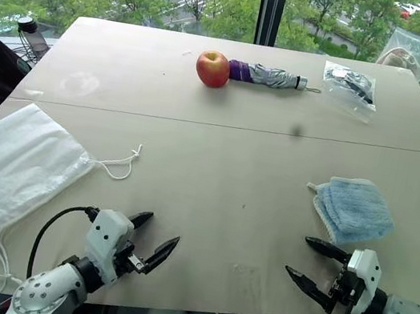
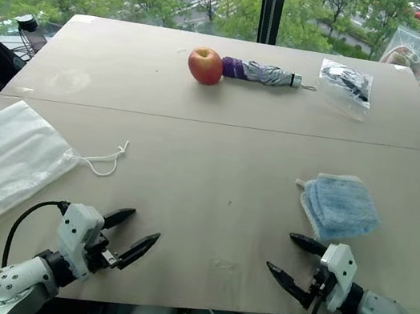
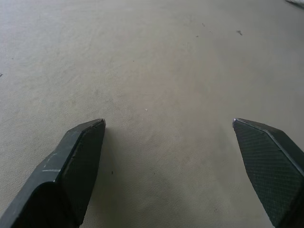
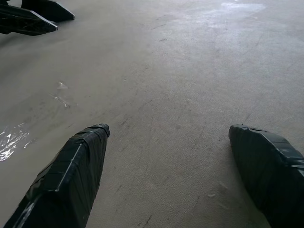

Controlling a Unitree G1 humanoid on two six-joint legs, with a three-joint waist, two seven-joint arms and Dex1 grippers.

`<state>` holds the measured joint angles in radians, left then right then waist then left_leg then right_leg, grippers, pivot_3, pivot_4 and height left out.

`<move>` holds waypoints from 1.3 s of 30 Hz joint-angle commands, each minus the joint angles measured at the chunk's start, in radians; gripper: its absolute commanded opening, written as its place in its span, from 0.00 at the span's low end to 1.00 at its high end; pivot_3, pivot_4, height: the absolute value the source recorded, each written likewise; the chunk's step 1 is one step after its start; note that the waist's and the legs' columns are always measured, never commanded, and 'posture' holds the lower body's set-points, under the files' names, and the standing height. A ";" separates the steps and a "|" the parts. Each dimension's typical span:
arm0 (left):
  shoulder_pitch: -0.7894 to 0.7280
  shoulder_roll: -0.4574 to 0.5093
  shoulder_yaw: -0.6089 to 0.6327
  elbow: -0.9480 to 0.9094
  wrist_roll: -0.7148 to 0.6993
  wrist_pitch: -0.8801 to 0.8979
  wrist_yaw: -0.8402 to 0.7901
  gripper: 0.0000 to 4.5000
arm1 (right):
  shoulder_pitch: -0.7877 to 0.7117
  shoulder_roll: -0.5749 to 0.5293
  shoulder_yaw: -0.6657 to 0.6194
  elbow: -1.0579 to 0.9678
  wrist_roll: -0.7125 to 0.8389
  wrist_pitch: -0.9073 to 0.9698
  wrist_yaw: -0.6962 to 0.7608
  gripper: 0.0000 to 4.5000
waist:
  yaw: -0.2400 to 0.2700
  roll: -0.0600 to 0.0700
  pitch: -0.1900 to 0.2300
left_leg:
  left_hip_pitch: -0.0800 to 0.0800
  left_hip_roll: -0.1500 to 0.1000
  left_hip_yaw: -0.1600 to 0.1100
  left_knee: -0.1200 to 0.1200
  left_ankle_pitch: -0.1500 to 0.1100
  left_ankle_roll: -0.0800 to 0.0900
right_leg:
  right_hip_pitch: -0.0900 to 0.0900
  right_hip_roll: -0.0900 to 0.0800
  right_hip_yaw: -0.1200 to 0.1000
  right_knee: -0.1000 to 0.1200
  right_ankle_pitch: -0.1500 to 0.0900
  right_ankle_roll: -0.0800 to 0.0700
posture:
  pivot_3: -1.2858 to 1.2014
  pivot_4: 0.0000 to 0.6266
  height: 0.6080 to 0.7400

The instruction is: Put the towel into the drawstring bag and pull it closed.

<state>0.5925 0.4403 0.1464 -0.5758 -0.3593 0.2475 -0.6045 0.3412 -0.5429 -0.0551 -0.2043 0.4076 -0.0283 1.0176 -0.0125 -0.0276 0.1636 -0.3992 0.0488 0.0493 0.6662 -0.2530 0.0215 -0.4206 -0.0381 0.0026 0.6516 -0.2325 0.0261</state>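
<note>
Terry-soft towel [image 1: 354, 209] lies just beyond your right pincer [image 1: 313, 261]; pinch a thick fold. Sheer drawstring bag [image 1: 13, 163] lies limp left of the left pincer [image 1: 152, 243]; both gape empty

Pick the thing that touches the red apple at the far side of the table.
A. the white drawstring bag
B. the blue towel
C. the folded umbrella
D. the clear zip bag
C: the umbrella lies with its purple end against the apple.
</note>
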 commanded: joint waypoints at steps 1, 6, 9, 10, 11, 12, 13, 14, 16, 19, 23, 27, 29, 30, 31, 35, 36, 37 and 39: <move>0.034 0.013 0.016 0.060 0.005 -0.049 -0.038 0.99 | 0.011 0.000 -0.016 0.007 0.009 -0.031 0.008 0.96 | 0.000 0.000 0.000 | 0.000 0.000 0.000 0.000 0.000 0.000 | 0.000 0.000 0.000 0.000 0.000 0.000 | 0.52 0.24 1.00; 0.044 0.011 0.026 0.101 0.002 -0.113 -0.068 0.99 | -0.010 0.009 -0.005 0.012 0.027 -0.035 0.020 0.96 | -0.001 0.002 -0.001 | 0.000 0.000 0.000 -0.001 0.000 0.000 | 0.000 0.000 0.000 0.000 0.000 0.000 | 0.52 0.24 1.00; 0.045 0.002 0.025 0.098 0.003 -0.126 -0.059 0.99 | -0.021 0.007 -0.003 0.015 0.039 -0.027 0.032 0.96 | -0.001 0.002 -0.001 | 0.000 0.000 0.000 -0.001 0.000 0.000 | 0.000 0.000 0.000 0.000 0.000 0.000 | 0.52 0.24 1.00; 0.046 0.000 0.024 0.097 0.004 -0.128 -0.057 0.99 | -0.024 0.006 -0.003 0.017 0.041 -0.025 0.035 0.96 | -0.001 0.002 -0.001 | 0.000 0.000 0.000 -0.001 0.000 0.000 | 0.000 0.000 0.000 0.000 0.000 0.000 | 0.52 0.24 1.00; 0.047 -0.003 0.022 0.094 0.007 -0.131 -0.052 0.99 | -0.028 0.006 -0.004 0.022 0.043 -0.024 0.037 0.96 | -0.001 0.002 -0.001 | 0.000 0.000 0.000 -0.001 0.000 0.000 | 0.000 0.000 0.000 -0.001 0.000 0.000 | 0.52 0.24 1.00; 0.049 -0.008 0.022 0.090 0.010 -0.131 -0.045 0.99 | -0.032 0.006 -0.005 0.027 0.047 -0.021 0.040 0.96 | -0.001 0.002 -0.001 | 0.000 0.000 0.000 -0.001 0.000 0.000 | 0.000 0.000 0.000 -0.001 0.000 0.000 | 0.52 0.24 1.00; 0.050 -0.011 0.021 0.084 0.012 -0.131 -0.039 0.99 | -0.036 0.006 -0.004 0.035 0.047 -0.024 0.045 0.96 | -0.001 0.002 -0.001 | 0.000 0.000 0.000 -0.001 0.000 0.000 | 0.000 0.000 0.000 -0.001 0.000 0.000 | 0.52 0.24 1.00; 0.053 -0.014 0.020 0.075 0.015 -0.130 -0.032 0.99 | -0.037 0.006 -0.003 0.042 0.047 -0.028 0.049 0.96 | -0.001 0.002 -0.001 | 0.000 0.000 0.000 -0.001 0.000 0.000 | 0.000 0.000 0.000 -0.001 0.000 0.000 | 0.52 0.24 1.00; 0.062 -0.016 0.021 0.048 0.023 -0.128 -0.018 0.99 | -0.041 0.008 -0.001 0.050 0.047 -0.034 0.057 0.96 | 0.000 0.002 -0.001 | 0.000 0.000 0.000 -0.002 0.000 0.000 | 0.000 0.000 0.000 -0.001 0.000 0.000 | 0.52 0.24 1.00; 0.072 -0.020 0.030 0.010 0.026 -0.117 0.009 0.99 | -0.049 0.009 0.003 0.054 0.050 -0.033 0.065 0.96 | 0.000 0.002 -0.001 | 0.000 0.000 0.000 -0.002 0.000 0.000 | 0.000 0.001 0.000 -0.001 0.000 0.000 | 0.52 0.24 1.00; 0.072 -0.032 0.030 -0.041 0.041 -0.092 0.067 0.99 | -0.056 0.004 0.015 0.041 0.053 -0.033 0.089 0.96 | 0.000 0.001 0.000 | 0.000 0.000 0.000 -0.002 0.000 0.000 | 0.000 0.001 0.000 -0.001 0.000 0.000 | 0.52 0.24 1.00; 0.076 -0.065 0.047 -0.091 0.098 -0.086 0.163 0.99 | -0.085 -0.013 0.029 -0.031 0.090 0.004 0.116 0.96 | 0.000 0.001 0.000 | 0.000 0.000 0.000 -0.002 0.000 0.000 | 0.000 0.001 0.000 -0.002 0.000 0.000 | 0.52 0.24 1.00; 0.082 -0.054 0.045 -0.092 0.246 -0.149 0.219 0.99 | -0.122 -0.026 0.039 -0.080 0.116 0.046 0.115 0.96 | -0.001 0.001 0.001 | -0.001 0.000 0.000 -0.002 0.000 0.000 | 0.000 0.001 0.000 -0.002 0.000 0.000 | 0.52 0.24 1.00; 0.082 -0.057 0.044 -0.090 0.304 -0.171 0.249 0.99 | -0.149 -0.027 0.043 -0.098 0.130 0.061 0.115 0.96 | -0.001 0.001 0.001 | 0.000 0.000 0.001 -0.002 0.000 0.000 | 0.000 0.001 0.000 -0.002 0.000 0.000 | 0.52 0.24 1.00; 0.078 -0.064 0.049 -0.088 0.350 -0.181 0.279 0.99 | -0.177 -0.028 0.048 -0.114 0.145 0.074 0.122 0.96 | 0.000 0.000 0.001 | 0.000 0.000 0.001 -0.002 0.000 0.000 | 0.000 0.002 -0.001 -0.002 0.000 0.000 | 0.52 0.24 1.00; 0.075 -0.094 0.087 -0.078 0.504 -0.206 0.395 0.99 | -0.268 -0.026 0.068 -0.140 0.174 0.101 0.143 0.96 | 0.004 -0.001 0.001 | -0.001 0.000 0.000 -0.002 0.000 0.001 | 0.000 0.003 -0.003 -0.003 0.000 0.000 | 0.52 0.24 1.00; 0.081 -0.100 0.103 -0.076 0.550 -0.197 0.425 0.99 | -0.283 -0.024 0.070 -0.143 0.186 0.108 0.149 0.96 | 0.007 -0.001 0.001 | -0.001 0.000 0.000 -0.002 0.001 0.002 | 0.000 0.003 -0.004 -0.003 0.000 0.000 | 0.52 0.24 1.00; 0.086 -0.127 0.137 -0.079 0.562 -0.164 0.463 0.99 | -0.298 -0.019 0.074 -0.146 0.198 0.112 0.156 0.96 | 0.007 -0.002 0.001 | -0.002 0.000 -0.001 -0.002 0.002 0.005 | 0.000 0.002 -0.005 -0.005 0.000 0.000 | 0.52 0.24 1.00; 0.101 -0.166 0.188 -0.100 0.599 -0.138 0.512 0.99 | -0.317 -0.022 0.085 -0.140 0.195 0.105 0.178 0.96 | 0.006 -0.002 0.002 | -0.003 0.000 0.000 -0.002 0.001 0.006 | 0.001 0.002 -0.004 -0.006 0.000 0.000 | 0.52 0.24 1.00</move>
<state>0.6748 0.2843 0.2880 -0.6311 0.2042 0.1018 -0.1396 0.0334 -0.5621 0.0300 -0.3115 0.5795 0.0818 1.1739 -0.0070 -0.0296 0.1652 -0.4021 0.0488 0.0493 0.6641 -0.2523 0.0284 -0.4201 -0.0362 -0.0017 0.6459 -0.2324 0.0260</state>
